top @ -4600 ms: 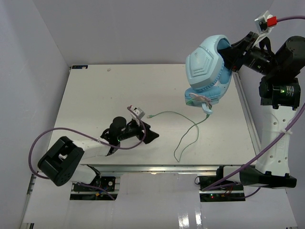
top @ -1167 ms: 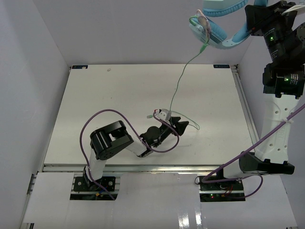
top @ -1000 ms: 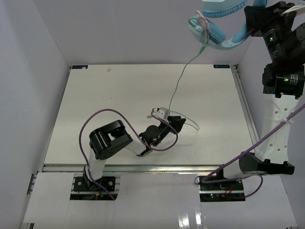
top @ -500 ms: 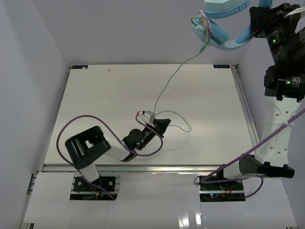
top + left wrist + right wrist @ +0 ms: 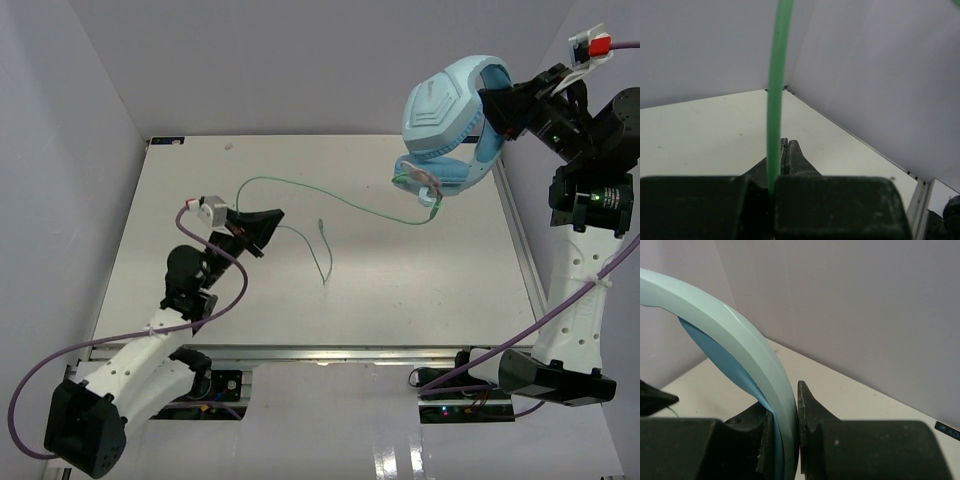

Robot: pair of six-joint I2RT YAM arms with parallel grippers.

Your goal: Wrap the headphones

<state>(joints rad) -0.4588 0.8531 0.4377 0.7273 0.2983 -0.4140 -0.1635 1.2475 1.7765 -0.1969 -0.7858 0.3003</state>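
Left gripper (image 5: 268,218): jaws pressed together on the thin cable (image 5: 778,75), raised over the left half of the tabletop (image 5: 200,160).
Cable: pale green and hair-thin, it arcs from that pinch across to the lower ear cup. A loose tail droops toward the tabletop's middle and doubles back up to the plug end (image 5: 320,224).
Cable handling: likely limp, light and prone to slipping or snagging. It is best taken in a firm pinch and kept lightly taut while it is wound.
Headphones (image 5: 440,110): light blue, with a padded band and faceted ear cups, held aloft over the tabletop's far right corner.
Headphones handling: probably light and rigid. The band looks the sturdiest place to hold, and the small boom near the lower cup looks fragile.
Right gripper (image 5: 788,415): jaws pinching the headband's edge.
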